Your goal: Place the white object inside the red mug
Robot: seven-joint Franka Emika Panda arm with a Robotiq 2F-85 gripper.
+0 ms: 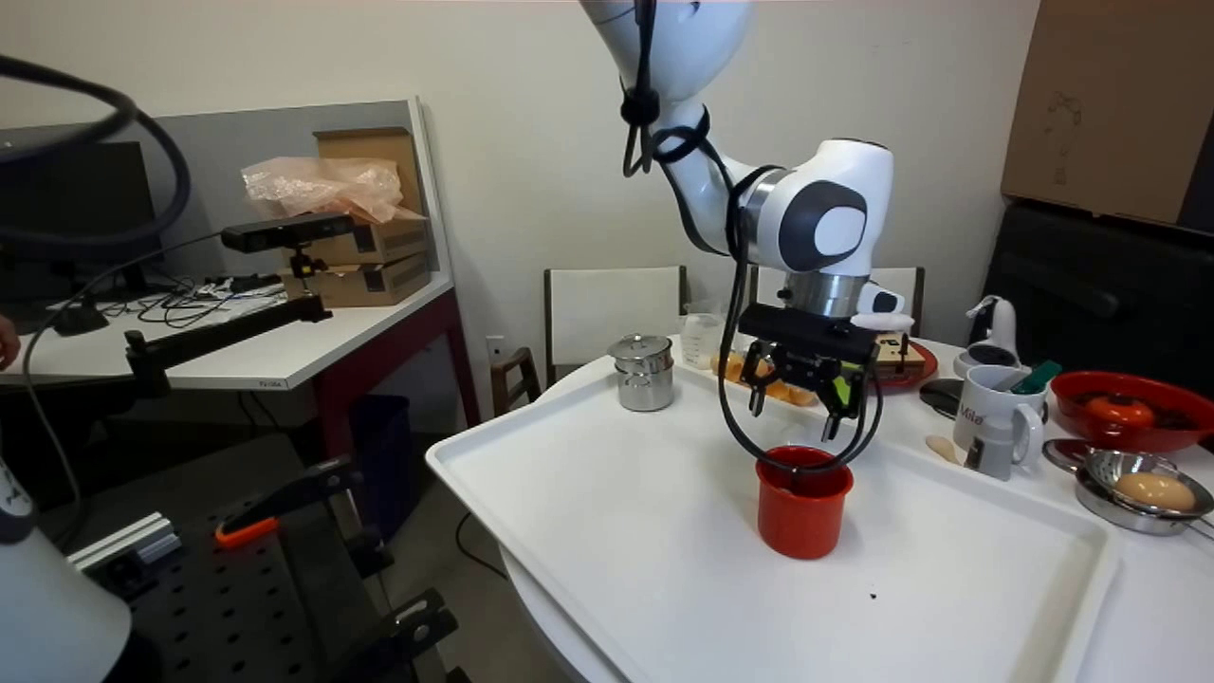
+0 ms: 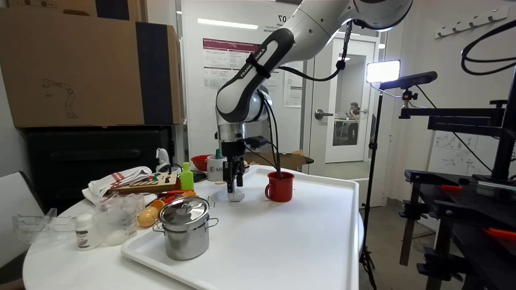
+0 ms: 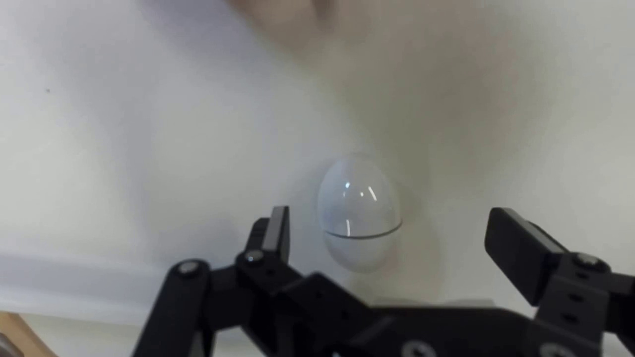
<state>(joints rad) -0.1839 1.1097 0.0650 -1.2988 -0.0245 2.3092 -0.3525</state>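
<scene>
The white object [image 3: 361,213] is a glossy egg shape with a thin dark seam, lying on the white tray. It also shows in an exterior view [image 2: 236,195], just below the fingertips. My gripper [image 3: 389,233] is open and empty, pointing down. In the wrist view the egg lies between the fingers, nearer the left one, with gaps on both sides. The gripper also shows in both exterior views [image 1: 794,417] [image 2: 235,185]. The red mug [image 1: 801,517] stands upright on the tray beside the gripper, its handle toward the egg in an exterior view [image 2: 281,189].
A black cable loop [image 1: 735,379] hangs from the arm down to the mug's mouth. A lidded steel pot [image 2: 187,237] stands at a tray corner. Off the tray are a white mug [image 1: 996,413], a red bowl [image 1: 1129,436] and a green bottle [image 2: 186,177]. The tray [image 1: 607,531] has a raised rim.
</scene>
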